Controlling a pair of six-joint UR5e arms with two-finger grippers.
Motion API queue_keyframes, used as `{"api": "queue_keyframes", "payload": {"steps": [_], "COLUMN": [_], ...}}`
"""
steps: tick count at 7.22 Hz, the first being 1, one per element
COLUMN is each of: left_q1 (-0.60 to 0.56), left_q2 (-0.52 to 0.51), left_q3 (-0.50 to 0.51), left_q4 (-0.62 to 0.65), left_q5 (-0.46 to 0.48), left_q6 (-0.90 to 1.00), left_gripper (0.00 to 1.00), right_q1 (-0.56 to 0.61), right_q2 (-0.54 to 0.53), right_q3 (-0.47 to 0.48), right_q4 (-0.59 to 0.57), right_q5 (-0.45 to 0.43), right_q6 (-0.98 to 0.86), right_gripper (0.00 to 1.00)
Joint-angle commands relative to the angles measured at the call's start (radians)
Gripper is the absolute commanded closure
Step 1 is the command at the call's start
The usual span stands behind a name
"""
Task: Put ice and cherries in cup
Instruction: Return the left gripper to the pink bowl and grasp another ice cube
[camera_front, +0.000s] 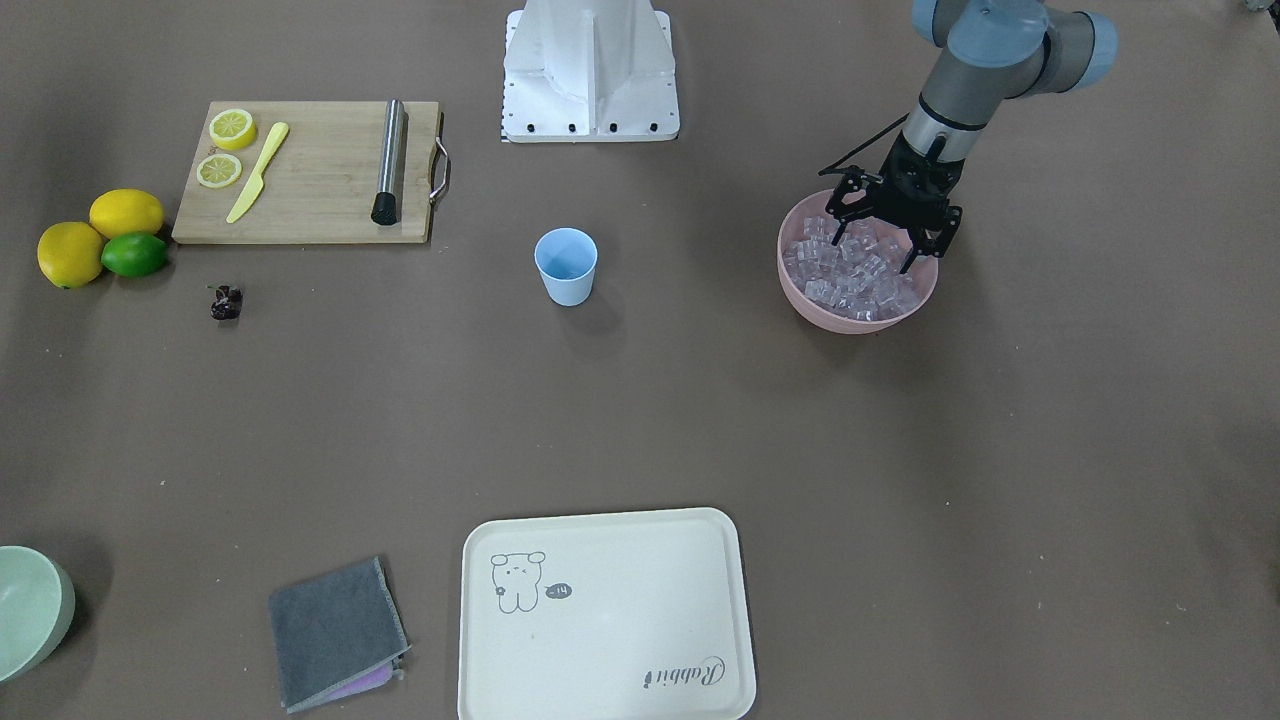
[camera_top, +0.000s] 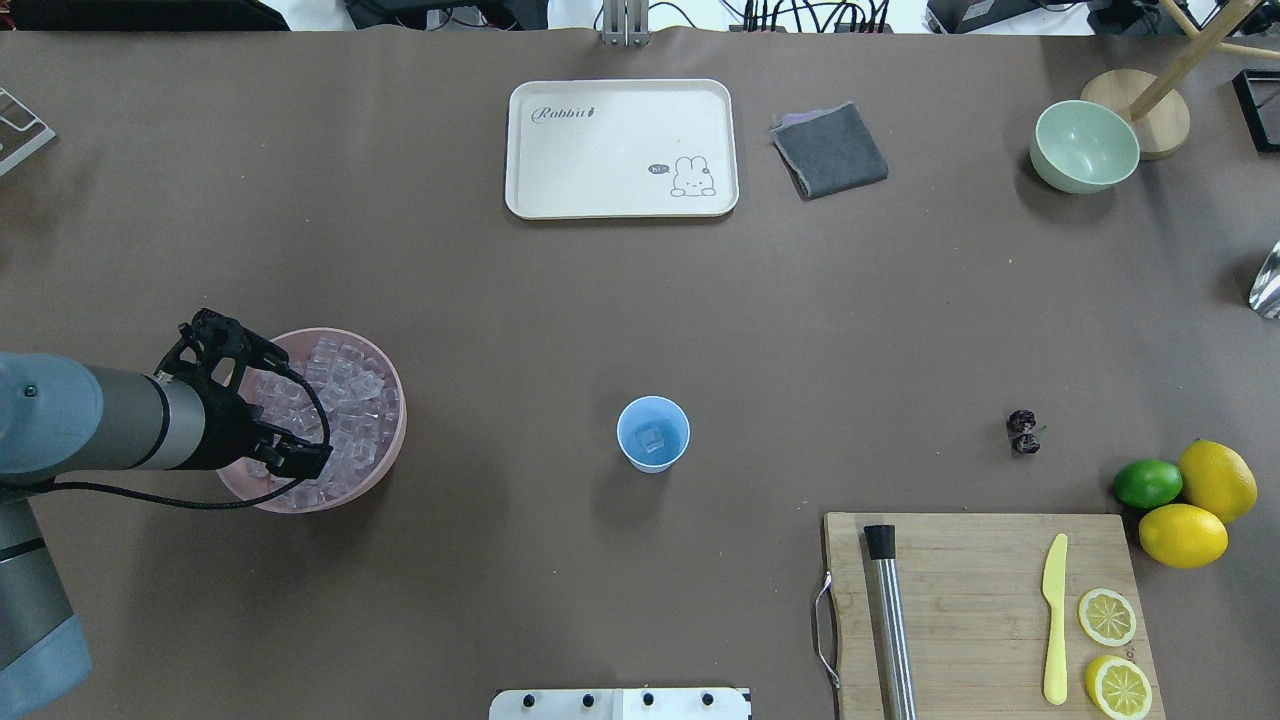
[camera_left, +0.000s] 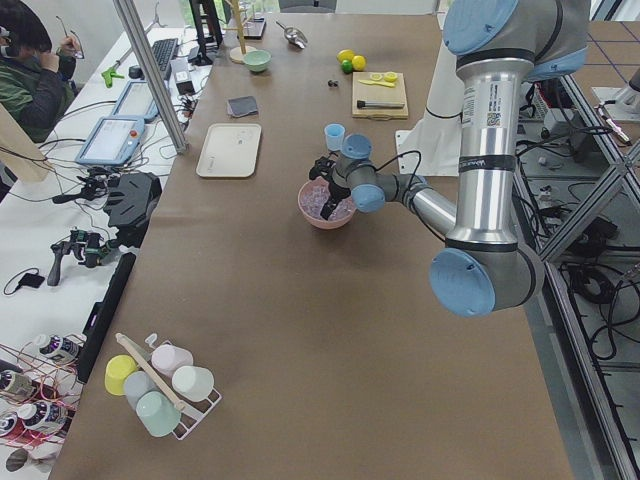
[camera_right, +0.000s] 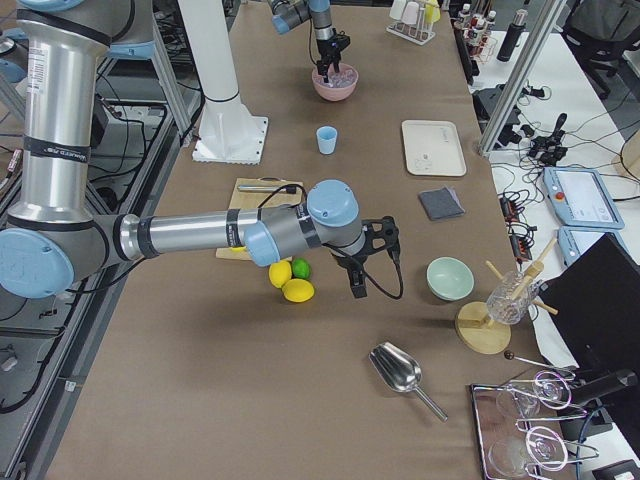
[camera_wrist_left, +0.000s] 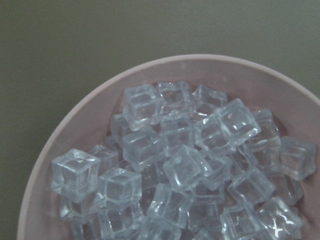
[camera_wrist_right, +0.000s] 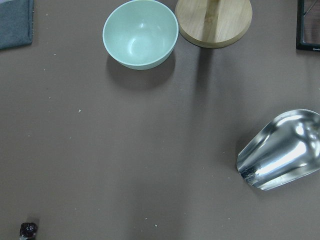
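The light blue cup (camera_top: 653, 433) stands upright mid-table and shows in the front view (camera_front: 566, 265); one ice cube (camera_top: 651, 438) lies inside it. Many ice cubes (camera_wrist_left: 175, 165) fill the pink bowl (camera_top: 392, 432). My left gripper (camera_front: 870, 250) is open, tilted over the bowl with its fingertips just above the ice, holding nothing. The cherries (camera_top: 1023, 431), a small dark clump, lie on the table far right of the cup and show at the bottom left of the right wrist view (camera_wrist_right: 28, 230). My right gripper (camera_right: 370, 255) shows only in the exterior right view, near the lemons; it is open.
A cutting board (camera_top: 985, 610) carries a metal muddler (camera_top: 890, 620), a yellow knife and lemon slices. Two lemons and a lime (camera_top: 1147, 483) sit beside it. A cream tray (camera_top: 620, 148), grey cloth (camera_top: 830, 150), green bowl (camera_wrist_right: 140, 34) and metal scoop (camera_wrist_right: 282, 150) lie farther out.
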Motion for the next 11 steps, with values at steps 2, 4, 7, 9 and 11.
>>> {"api": "queue_keyframes", "payload": {"steps": [2, 4, 7, 9, 11], "left_q1": [0.019, 0.019, 0.019, 0.019, 0.019], "left_q2": [-0.021, -0.026, -0.032, -0.032, -0.032], "left_q3": [0.023, 0.024, 0.023, 0.018, 0.010], "left_q4": [0.000, 0.000, 0.000, 0.000, 0.000], "left_q5": [0.001, 0.001, 0.000, -0.002, -0.003], "left_q6": [0.000, 0.000, -0.002, -0.002, -0.002], "left_gripper": [0.09, 0.32, 0.64, 0.75, 0.90], "right_q1": [0.000, 0.000, 0.000, 0.000, 0.000], "right_q2": [0.000, 0.002, 0.002, 0.000, 0.000], "right_q3": [0.000, 0.000, 0.000, 0.000, 0.000], "right_q4": [0.000, 0.000, 0.000, 0.000, 0.000], "right_q5": [-0.001, -0.001, -0.001, -0.001, -0.001], "right_q6": [0.000, 0.000, 0.000, 0.000, 0.000], "right_gripper": [0.00, 0.00, 0.00, 0.00, 0.00]}}
